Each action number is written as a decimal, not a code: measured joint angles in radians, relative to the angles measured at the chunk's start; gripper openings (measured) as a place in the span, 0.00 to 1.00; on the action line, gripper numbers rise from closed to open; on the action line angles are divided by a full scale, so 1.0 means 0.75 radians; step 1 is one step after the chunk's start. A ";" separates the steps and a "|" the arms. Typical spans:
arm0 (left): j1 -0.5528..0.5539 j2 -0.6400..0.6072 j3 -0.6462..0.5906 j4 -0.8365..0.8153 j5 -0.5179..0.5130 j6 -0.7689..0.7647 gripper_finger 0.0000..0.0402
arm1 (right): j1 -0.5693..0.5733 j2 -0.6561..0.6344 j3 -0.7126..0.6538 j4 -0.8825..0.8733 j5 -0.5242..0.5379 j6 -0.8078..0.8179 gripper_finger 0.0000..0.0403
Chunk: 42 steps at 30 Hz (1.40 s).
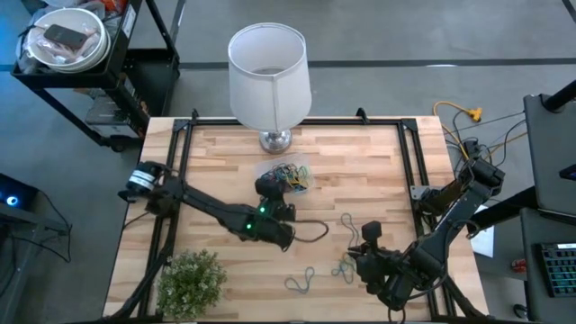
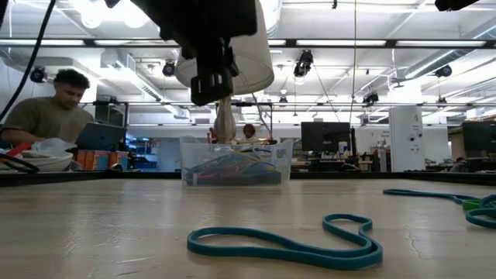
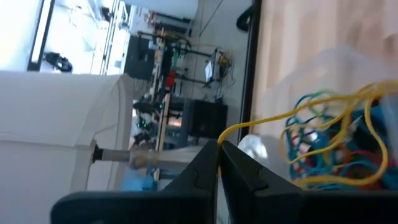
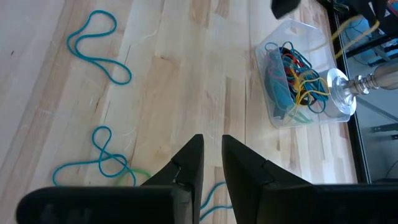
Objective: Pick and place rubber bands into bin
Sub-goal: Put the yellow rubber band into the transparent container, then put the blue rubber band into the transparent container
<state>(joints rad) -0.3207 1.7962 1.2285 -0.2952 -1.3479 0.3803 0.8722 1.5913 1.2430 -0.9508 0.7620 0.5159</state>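
From overhead I see my left gripper point(image 1: 274, 186) at the centre of the frame, hanging over the bin point(image 1: 290, 175), which sits just below the lamp point(image 1: 268, 74) base. Its fingers point(image 3: 205, 163) are clenched on a yellow band point(image 3: 292, 115) that trails from the tips toward the bin's heap of bands point(image 4: 295, 78) (red, yellow, blue and green, all tangled). In the low view the bin point(image 2: 236, 161) stands at mid-frame with the coloured heap inside and the dark gripper point(image 2: 211, 81) above it, in front of the shade.

My right gripper point(image 1: 371, 237) waits at lower right of the overhead frame, above the table point(image 1: 378, 162). Its fingers point(image 4: 189, 165) stand slightly parted with bare wood showing in the gap; nothing is held. Teal bands still lie loose on the wood: one loop point(image 4: 98, 46) at upper left of the right wrist frame, another twisted loop point(image 4: 93, 163) at lower left, touching a green one point(image 4: 140, 176). The low view shows a teal loop point(image 2: 291, 244) flat in the foreground.

A plant point(image 1: 191, 281) sits at the table's lower left corner. A person point(image 2: 50, 112) sits at left beyond the table.
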 joint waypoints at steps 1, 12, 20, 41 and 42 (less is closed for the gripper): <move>0.017 0.000 0.000 -0.012 -0.001 -0.001 0.00 | 0.000 0.000 0.000 0.000 0.000 0.000 0.13; 0.166 -0.001 -0.098 -0.052 0.014 -0.085 0.00 | 0.000 -0.001 -0.002 0.000 0.000 0.000 0.13; 0.208 -0.003 -0.145 -0.074 0.145 -0.217 0.00 | -0.001 -0.001 -0.003 0.000 0.011 0.000 0.13; 0.196 -0.079 -0.147 -0.073 0.477 -0.221 0.29 | -0.001 -0.001 -0.003 0.000 0.035 -0.005 0.13; 0.195 -0.089 -0.147 -0.074 0.480 -0.222 0.29 | -0.001 -0.001 -0.003 0.000 0.035 -0.005 0.13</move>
<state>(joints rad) -0.1743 1.7296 1.1183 -0.3503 -0.9878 0.2141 0.8719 1.5906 1.2407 -0.9508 0.7880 0.5125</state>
